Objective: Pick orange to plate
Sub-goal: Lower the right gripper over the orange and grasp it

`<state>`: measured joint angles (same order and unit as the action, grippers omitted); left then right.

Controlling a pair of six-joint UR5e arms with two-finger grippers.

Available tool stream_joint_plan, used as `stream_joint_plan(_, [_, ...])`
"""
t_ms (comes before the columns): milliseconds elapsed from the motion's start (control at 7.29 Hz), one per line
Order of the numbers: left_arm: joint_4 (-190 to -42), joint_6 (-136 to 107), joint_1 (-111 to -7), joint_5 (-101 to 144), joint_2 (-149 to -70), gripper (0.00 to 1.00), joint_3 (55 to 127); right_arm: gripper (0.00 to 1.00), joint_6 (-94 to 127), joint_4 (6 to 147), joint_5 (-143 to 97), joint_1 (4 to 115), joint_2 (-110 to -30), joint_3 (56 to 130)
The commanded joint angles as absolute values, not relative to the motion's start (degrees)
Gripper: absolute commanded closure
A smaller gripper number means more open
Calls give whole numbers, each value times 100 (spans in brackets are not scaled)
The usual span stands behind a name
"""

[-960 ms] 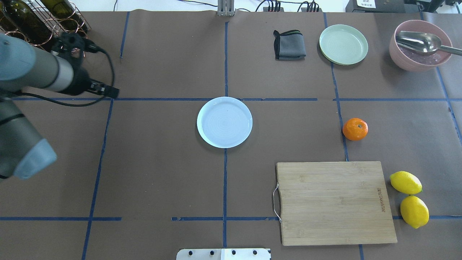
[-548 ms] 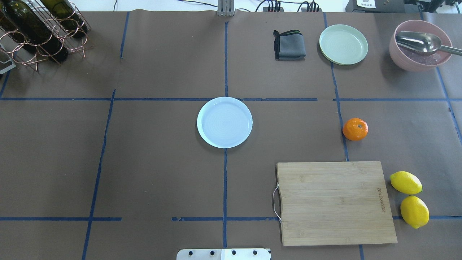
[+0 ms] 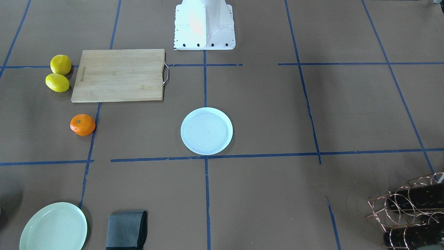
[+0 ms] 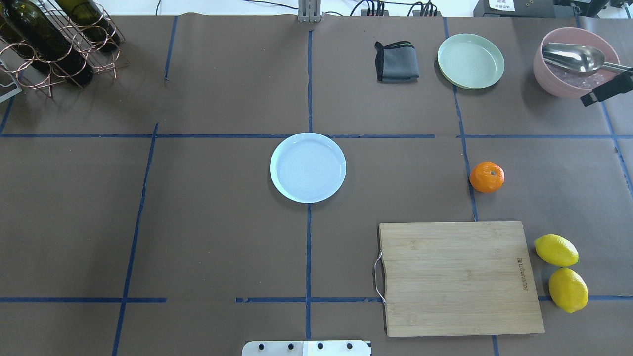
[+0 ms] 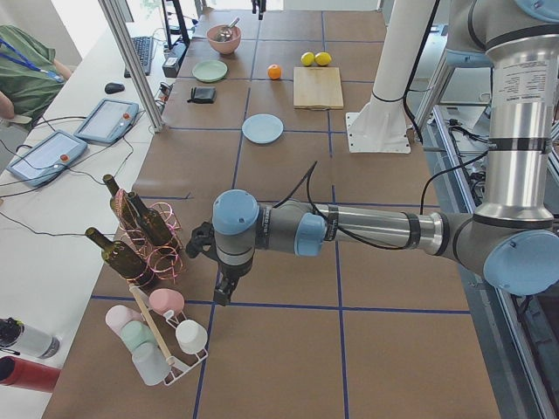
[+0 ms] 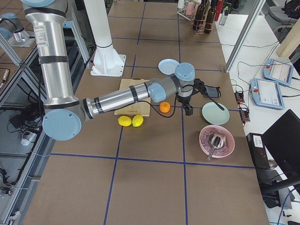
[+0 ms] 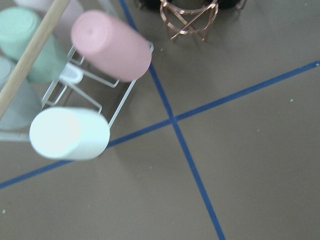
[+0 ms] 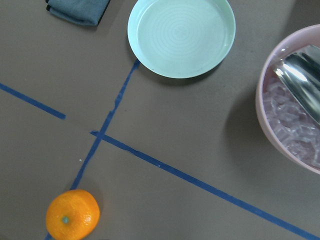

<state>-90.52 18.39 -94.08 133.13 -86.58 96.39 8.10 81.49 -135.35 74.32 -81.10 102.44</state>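
Note:
The orange (image 4: 487, 177) rests on the brown table paper, right of centre, just beyond the cutting board. In the right wrist view the orange (image 8: 72, 214) lies at the bottom left. The bluish-white plate (image 4: 307, 167) sits bare at the table's middle. A black tip of my right arm (image 4: 607, 90) pokes in beside the pink bowl. The right gripper (image 6: 188, 111) hangs above the table just past the orange (image 6: 164, 107); I cannot tell its state. My left gripper (image 5: 224, 292) hovers far off by the wine rack, state unclear.
A bamboo cutting board (image 4: 457, 277) lies near the robot with two lemons (image 4: 556, 249) to its right. At the far right stand a pale green plate (image 4: 471, 61), a grey cloth (image 4: 396, 62) and a pink bowl (image 4: 576, 62) with a metal scoop. A wine rack (image 4: 54, 39) occupies the far left corner.
The left arm has swung out of the overhead view to the left. A black part of the right arm has come in at the right edge. Orange and plate have stayed put.

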Motion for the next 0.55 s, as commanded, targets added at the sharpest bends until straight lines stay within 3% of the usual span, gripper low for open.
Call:
stream_joint_plan(0, [-8780,1916,-9615,13245,-8071,0,9659,0,1858,8315,-12618,6396,-7700,10231])
stream_joint_plan(411, [-8807,1872,-9606,13263,-8095,0,9712,0,3546,7309,-11534,5189,-7734,9986])
